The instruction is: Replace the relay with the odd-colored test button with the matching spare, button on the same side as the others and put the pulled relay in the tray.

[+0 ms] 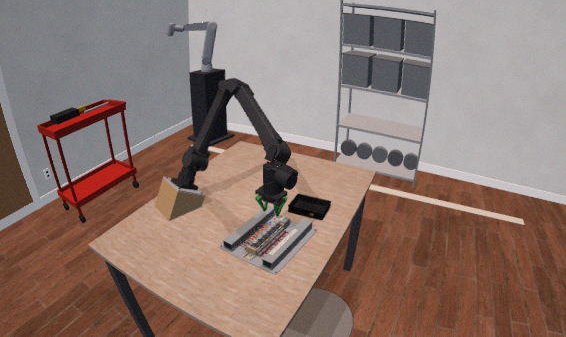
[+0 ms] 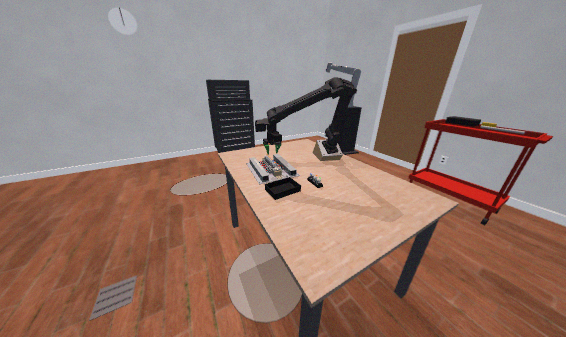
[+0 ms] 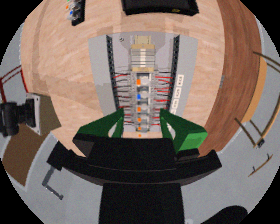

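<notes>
The grey panel (image 1: 269, 238) lies on the table with a row of relays (image 1: 263, 231) between two grey ducts. In the wrist view the relay row (image 3: 143, 92) runs straight ahead of my fingers; the buttons are orange, with one blue. My gripper (image 1: 270, 206) hovers just above the part of the row away from the tray, with its green fingers pointing down. It is open with nothing between the fingers. The black tray (image 1: 310, 206) sits beyond the panel and looks empty. The spare relays stand on a small holder (image 2: 319, 185), also seen in the wrist view (image 3: 75, 10).
The arm's wedge-shaped base (image 1: 177, 198) stands at the table's left side. A red cart (image 1: 87, 153), a metal shelf rack (image 1: 385, 93) and a black cabinet (image 2: 230, 114) stand away from the table.
</notes>
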You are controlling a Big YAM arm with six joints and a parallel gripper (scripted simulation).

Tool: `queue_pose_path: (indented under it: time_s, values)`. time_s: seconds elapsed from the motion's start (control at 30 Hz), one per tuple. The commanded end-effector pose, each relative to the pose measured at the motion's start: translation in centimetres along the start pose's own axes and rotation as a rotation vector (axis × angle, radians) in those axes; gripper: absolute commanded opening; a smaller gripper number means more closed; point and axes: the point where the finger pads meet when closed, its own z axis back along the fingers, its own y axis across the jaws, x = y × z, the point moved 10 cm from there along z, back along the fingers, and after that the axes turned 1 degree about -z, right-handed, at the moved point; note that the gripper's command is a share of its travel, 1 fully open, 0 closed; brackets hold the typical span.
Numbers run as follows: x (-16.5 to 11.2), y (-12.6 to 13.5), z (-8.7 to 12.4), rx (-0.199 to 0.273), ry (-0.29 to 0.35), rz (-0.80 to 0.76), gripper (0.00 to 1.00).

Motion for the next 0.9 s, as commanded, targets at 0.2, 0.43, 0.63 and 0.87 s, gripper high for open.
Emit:
queue_pose_path:
  time_s: [0.2,0.43,0.63,0.87]
  values:
    - [1.28,-0.5,1.44,-0.031,0.005,0.021,0.59]
    - [1.2,-0.64,1.3,-0.029,0.005,0.02,0.59]
    - [1.16,-0.69,1.22,-0.028,0.005,0.019,0.59]
    - [1.14,-0.71,1.18,-0.027,0.005,0.019,0.59]
